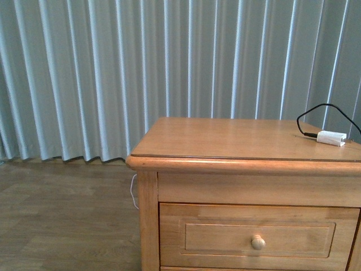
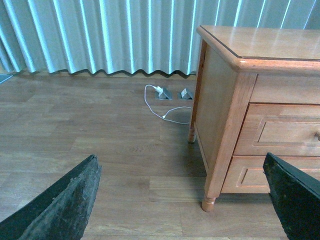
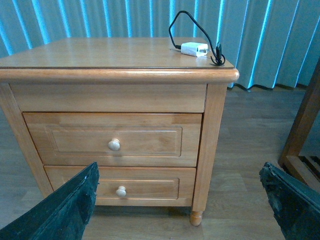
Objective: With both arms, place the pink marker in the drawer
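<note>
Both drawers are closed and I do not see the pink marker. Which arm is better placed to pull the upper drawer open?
Probably the right. Its open gripper faces the nightstand front, with the upper drawer's knob almost straight ahead. The left gripper, also open, looks at the floor beside the nightstand's corner, and the knob is barely visible at its picture's edge.

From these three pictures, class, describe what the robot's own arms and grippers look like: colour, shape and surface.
Only fingers show, in the wrist views; the front view shows no arm. The left gripper has two broad black fingers tapering to wedge tips, with a rough, scuffed, matt surface. The right gripper looks the same: black, wedge-shaped fingers, slightly grainy. No cables, markings or arm segments are visible.
</note>
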Robot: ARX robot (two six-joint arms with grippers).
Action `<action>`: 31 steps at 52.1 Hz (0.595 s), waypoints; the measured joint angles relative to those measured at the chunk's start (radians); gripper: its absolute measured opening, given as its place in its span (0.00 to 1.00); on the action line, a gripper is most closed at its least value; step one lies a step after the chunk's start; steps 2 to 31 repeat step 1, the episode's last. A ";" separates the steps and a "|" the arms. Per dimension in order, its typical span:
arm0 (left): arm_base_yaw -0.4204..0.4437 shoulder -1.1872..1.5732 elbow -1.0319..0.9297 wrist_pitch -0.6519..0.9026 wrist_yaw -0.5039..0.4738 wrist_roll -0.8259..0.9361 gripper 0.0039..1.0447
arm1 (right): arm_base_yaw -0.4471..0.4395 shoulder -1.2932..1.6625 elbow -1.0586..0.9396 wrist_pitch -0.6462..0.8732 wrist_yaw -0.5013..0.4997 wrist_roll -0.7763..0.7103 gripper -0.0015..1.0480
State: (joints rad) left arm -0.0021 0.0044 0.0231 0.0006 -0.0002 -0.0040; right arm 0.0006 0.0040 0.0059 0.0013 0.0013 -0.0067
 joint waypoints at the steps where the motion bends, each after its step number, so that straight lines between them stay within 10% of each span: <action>1: 0.000 0.000 0.000 0.000 0.000 0.000 0.94 | 0.000 0.000 0.000 0.000 0.000 0.000 0.91; 31: 0.000 0.000 0.000 0.000 0.000 0.000 0.94 | 0.000 0.000 0.000 0.000 0.000 0.000 0.91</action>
